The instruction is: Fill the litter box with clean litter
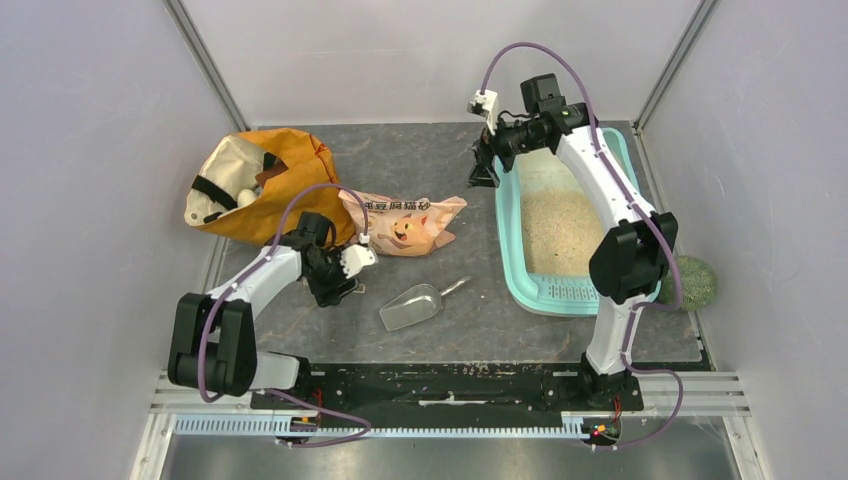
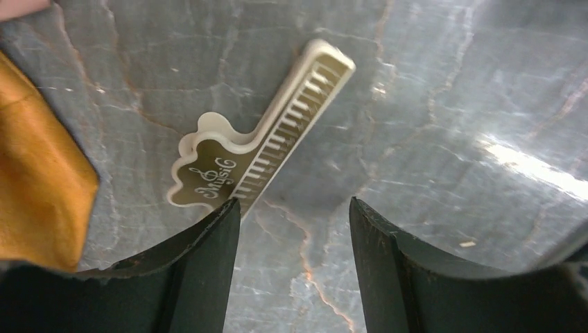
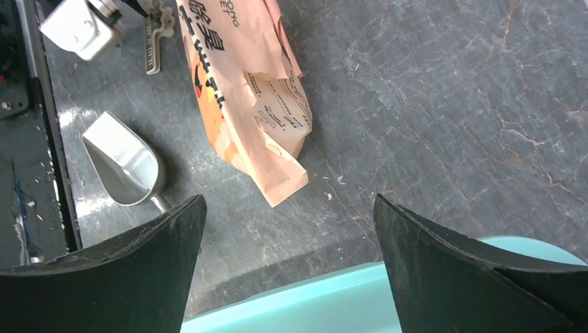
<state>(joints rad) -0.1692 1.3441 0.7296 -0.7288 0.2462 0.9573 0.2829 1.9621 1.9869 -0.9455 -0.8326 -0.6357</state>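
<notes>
The teal litter box [image 1: 508, 240] lies at the right of the table, its rim also showing in the right wrist view [image 3: 298, 305]. Pale beige clean litter [image 1: 560, 230] covers its floor. A peach-pink pouch [image 1: 405, 222] [image 3: 243, 90] lies flat at mid-table. My right gripper [image 1: 483, 172] [image 3: 290, 205] hangs open over the box's far left rim, with nothing between its fingers. My left gripper [image 1: 335, 290] [image 2: 295, 208] is open just above the table by the orange bag, holding nothing. A cream bag clip [image 2: 256, 139] lies just beyond its fingertips.
An orange fabric bag [image 1: 265, 185] [image 2: 38, 173] sits at the back left. A silver metal scoop [image 1: 412, 307] [image 3: 125, 163] lies on the table between the arms, near the front. A green round object [image 1: 690, 283] rests right of the box. Walls close in on both sides.
</notes>
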